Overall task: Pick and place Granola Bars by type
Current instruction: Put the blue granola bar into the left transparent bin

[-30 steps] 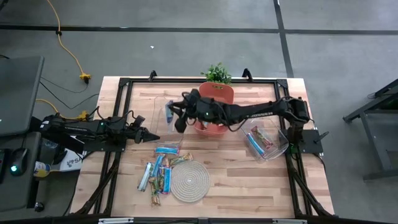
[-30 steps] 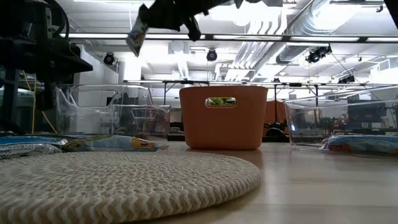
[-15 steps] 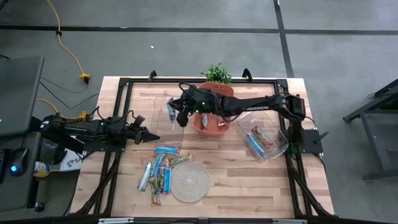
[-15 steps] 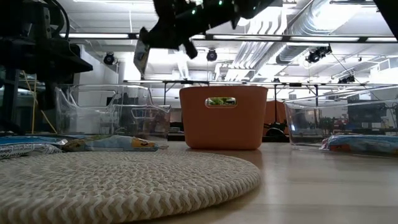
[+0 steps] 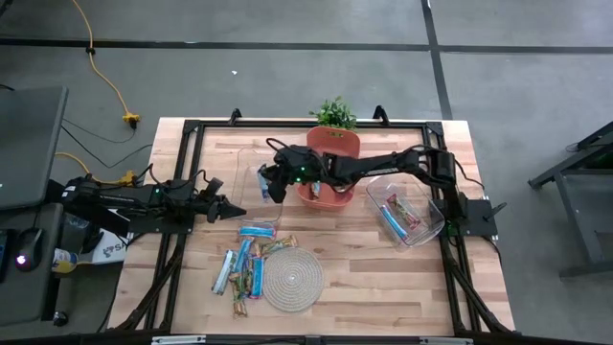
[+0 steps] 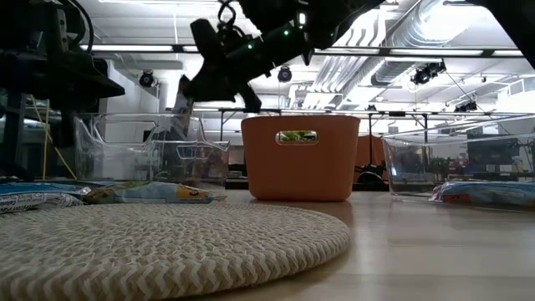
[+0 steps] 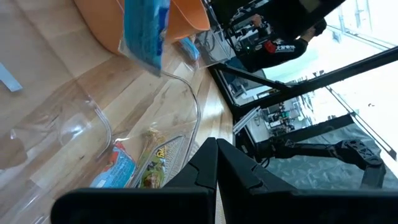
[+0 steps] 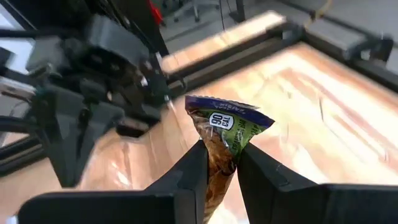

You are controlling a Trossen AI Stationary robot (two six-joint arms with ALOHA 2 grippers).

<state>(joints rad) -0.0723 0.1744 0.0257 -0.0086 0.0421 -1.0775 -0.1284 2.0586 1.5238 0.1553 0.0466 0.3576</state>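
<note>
My right gripper (image 5: 271, 182) reaches from the table's right across the orange basket (image 5: 326, 172) and is shut on one granola bar (image 8: 228, 126) in a green-brown wrapper with a blue end. In the low view that bar (image 6: 181, 98) hangs above the clear left bin (image 6: 142, 150). Several more granola bars (image 5: 244, 266) lie flat on the table beside the round woven mat (image 5: 292, 278). My left gripper (image 5: 230, 212) is shut on nothing at the table's left side. My right gripper pinches the bar between its two fingers (image 8: 194, 171), near one end of the wrapper (image 8: 217, 155). The blue-edged free end sticks out past the fingertips. The fingers slant down from the table's right. The bar is lifted clear, tilted, above the left bin.
A clear bin (image 5: 407, 218) at the right holds a few bars. A small plant (image 5: 333, 113) stands at the far edge behind the orange basket. Black frame rails (image 5: 187, 144) run along the table's sides. The left arm lies along the left edge.
My right gripper has come down with the bar toward the clear left bin, tipping further downward as its arm folded. The bar stays pinched and sits lower and more upright than before.
</note>
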